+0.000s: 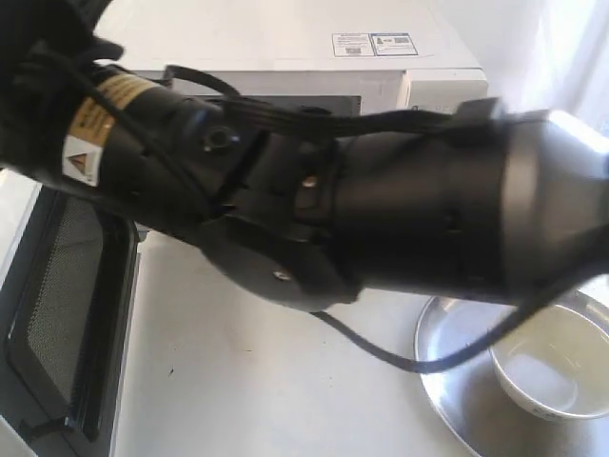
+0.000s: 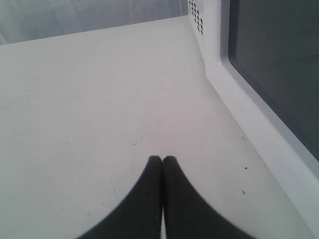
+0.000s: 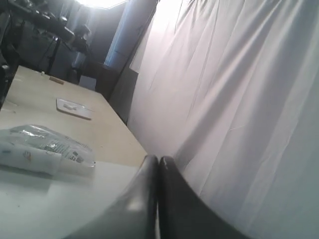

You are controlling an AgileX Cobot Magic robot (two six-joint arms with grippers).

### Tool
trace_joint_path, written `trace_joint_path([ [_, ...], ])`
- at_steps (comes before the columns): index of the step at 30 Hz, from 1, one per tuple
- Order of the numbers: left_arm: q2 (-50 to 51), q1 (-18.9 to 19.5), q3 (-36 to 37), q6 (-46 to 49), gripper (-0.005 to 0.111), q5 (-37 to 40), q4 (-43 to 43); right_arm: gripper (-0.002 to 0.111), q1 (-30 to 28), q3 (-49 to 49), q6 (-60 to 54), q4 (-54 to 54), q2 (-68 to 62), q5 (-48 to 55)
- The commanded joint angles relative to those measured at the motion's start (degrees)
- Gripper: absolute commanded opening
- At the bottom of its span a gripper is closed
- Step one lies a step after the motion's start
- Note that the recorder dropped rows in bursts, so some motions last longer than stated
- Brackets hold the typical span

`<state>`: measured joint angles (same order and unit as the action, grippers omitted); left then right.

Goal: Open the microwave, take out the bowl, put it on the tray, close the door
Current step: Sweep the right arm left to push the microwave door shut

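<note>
Seeing the bowl (image 1: 552,376) resting in the tray (image 1: 455,405) and the door (image 1: 67,309) open, I judged my left jaws, pressed together empty like my right jaws, should nudge its outer face squarely shut

On the tray (image 1: 445,386) sits the bowl (image 1: 557,376), microwave (image 1: 285,43) behind.

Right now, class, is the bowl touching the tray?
Touching. The exterior view shows the bowl sitting in the tray, its base on the tray's metal floor.
</note>
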<state>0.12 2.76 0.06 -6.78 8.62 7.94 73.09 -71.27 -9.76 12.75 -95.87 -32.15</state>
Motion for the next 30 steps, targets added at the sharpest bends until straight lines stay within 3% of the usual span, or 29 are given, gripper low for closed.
trace_joint_path([
  [1,-0.1,0.0,-0.1,-0.4,0.000,-0.1,-0.2,0.000,1.1,-6.4,-4.2,-1.7,-5.6,5.3],
  [14,-0.1,0.0,-0.1,-0.4,0.000,-0.1,-0.2,0.000,3.8,-9.0,-18.7,-0.8,-11.7,16.9],
  [18,-0.1,0.0,-0.1,-0.4,0.000,-0.1,-0.2,0.000,3.3,-9.0,-28.3,-0.8,-10.5,27.6],
  [23,-0.1,0.0,-0.1,-0.4,0.000,-0.1,-0.2,0.000,-1.7,-9.0,-29.0,-0.6,-6.1,43.5],
  [27,-0.1,0.0,-0.1,-0.4,0.000,-0.1,-0.2,0.000,-8.9,-9.0,-19.1,9.1,-2.1,54.8],
  [30,-0.1,0.0,-0.1,-0.4,0.000,-0.1,-0.2,0.000,-15.6,-9.0,6.8,32.1,-0.1,61.5],
])
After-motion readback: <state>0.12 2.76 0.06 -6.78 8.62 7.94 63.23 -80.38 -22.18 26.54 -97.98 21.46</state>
